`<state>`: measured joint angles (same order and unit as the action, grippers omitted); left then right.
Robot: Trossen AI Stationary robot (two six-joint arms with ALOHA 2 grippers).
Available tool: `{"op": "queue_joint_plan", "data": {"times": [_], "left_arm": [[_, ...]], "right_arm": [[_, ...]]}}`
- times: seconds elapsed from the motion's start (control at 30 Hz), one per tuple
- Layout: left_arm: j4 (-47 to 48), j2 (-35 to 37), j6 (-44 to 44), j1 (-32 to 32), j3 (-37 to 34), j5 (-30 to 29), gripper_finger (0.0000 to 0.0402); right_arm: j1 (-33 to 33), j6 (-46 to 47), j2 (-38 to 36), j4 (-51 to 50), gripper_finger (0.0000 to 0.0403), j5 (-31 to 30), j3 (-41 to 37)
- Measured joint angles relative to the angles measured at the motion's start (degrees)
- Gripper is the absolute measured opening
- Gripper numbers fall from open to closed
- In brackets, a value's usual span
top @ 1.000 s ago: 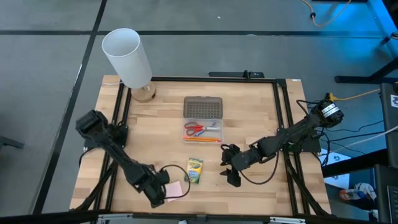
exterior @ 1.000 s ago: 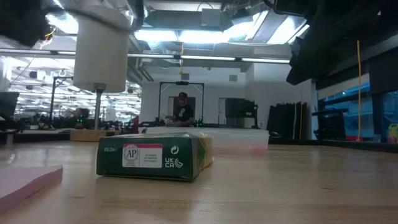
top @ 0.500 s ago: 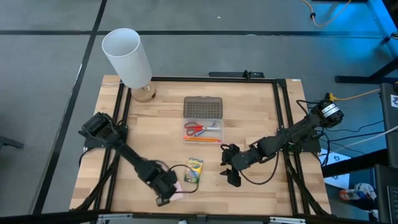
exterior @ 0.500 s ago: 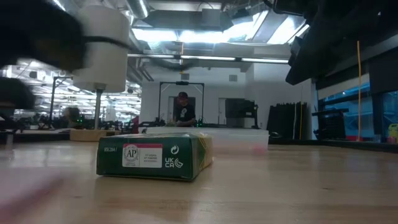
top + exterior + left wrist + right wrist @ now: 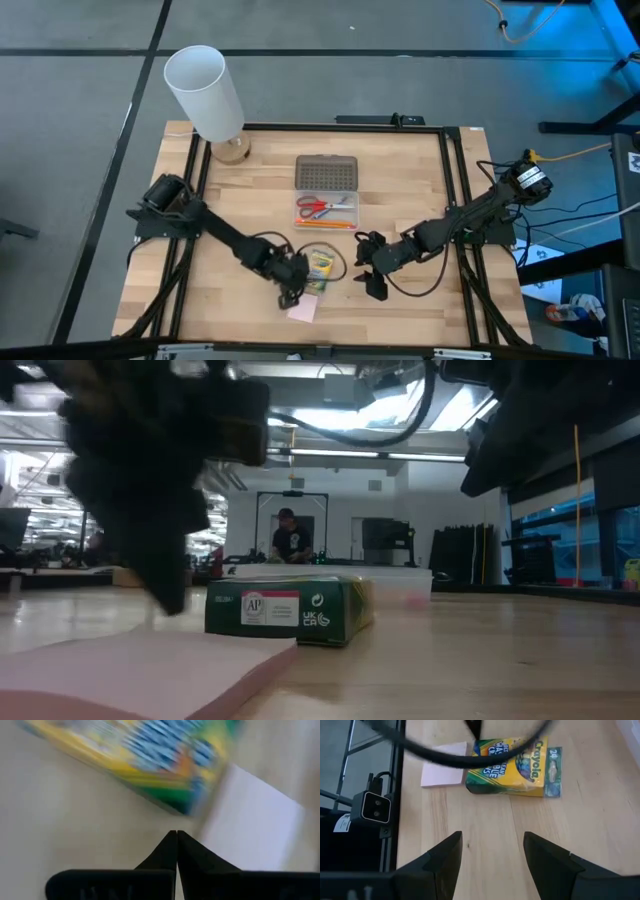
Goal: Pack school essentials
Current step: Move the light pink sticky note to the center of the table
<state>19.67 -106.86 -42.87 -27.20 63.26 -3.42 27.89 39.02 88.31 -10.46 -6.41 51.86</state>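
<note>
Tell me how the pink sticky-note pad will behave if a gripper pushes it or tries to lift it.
The pink sticky-note pad lies flat and thin on the table, so it will probably slide rather than tip or roll. Its low edge likely gives fingers little to pinch. Being stacked paper, it may flex or fan if lifted by one corner.

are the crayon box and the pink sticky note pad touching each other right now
Cannot tell. In the right wrist view the pad meets the crayon box edge with no visible gap, but a cable crosses it.
</note>
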Motion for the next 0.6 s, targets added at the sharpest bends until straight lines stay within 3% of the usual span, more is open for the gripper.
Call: {"op": "queue_joint_plan", "data": {"times": [0.23,0.37,0.6], "left_arm": [[-0.8,1.1,-3.9,-5.0,0.1,1.7,0.0000],[-1.2,1.1,-6.2,-7.9,1.3,7.5,0.0000],[-5.0,-1.9,-2.9,-8.7,5.0,2.8,0.0000]], "right_arm": [[0.4,-0.3,0.0,0.0,0.0213,0.0,0.0],[0.4,-0.5,0.0,0.0,0.0213,0.0,0.0],[0.4,-0.6,0.0,-0.2,0.0213,0.0,0.0]]}}
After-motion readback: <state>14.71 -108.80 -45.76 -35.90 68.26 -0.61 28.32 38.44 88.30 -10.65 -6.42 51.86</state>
